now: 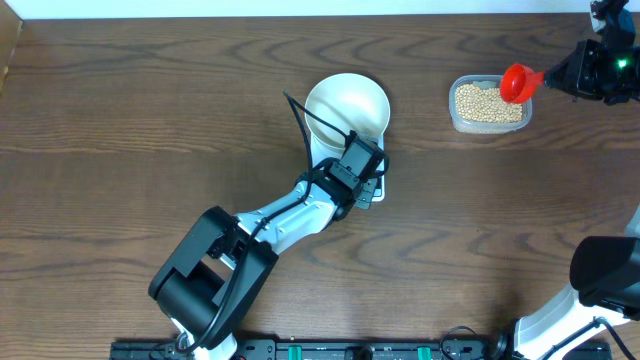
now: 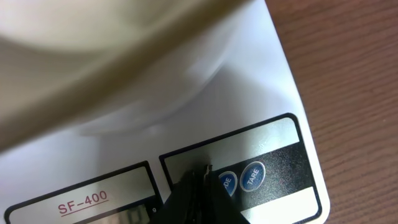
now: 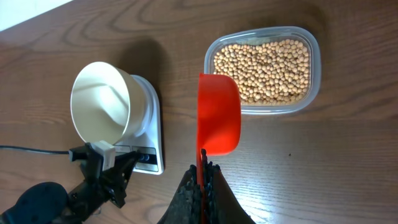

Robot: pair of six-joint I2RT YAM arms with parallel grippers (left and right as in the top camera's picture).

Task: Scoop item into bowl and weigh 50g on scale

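On the worktop [image 1: 120,120], our closed left jaws aim at the scale's [image 2: 261,93] buttons [image 2: 252,175], likely to tare the bowl [image 1: 330,110]; right jaws grip a scoop [image 3: 219,115] near beans [image 3: 264,65].

Soft, even light falls from above, and the wood grain of the table [image 1: 120,120] reads clearly overhead. The bowl [image 1: 346,108] is bright, almost washed out inside. From the left wrist it is only a pale, out-of-focus blur, throwing a faint shadow on the scale [image 2: 267,93], whose lettering is sharp. From the right wrist the scoop [image 3: 219,121] is a saturated red, and the tub [image 3: 314,56] glints along its rim.
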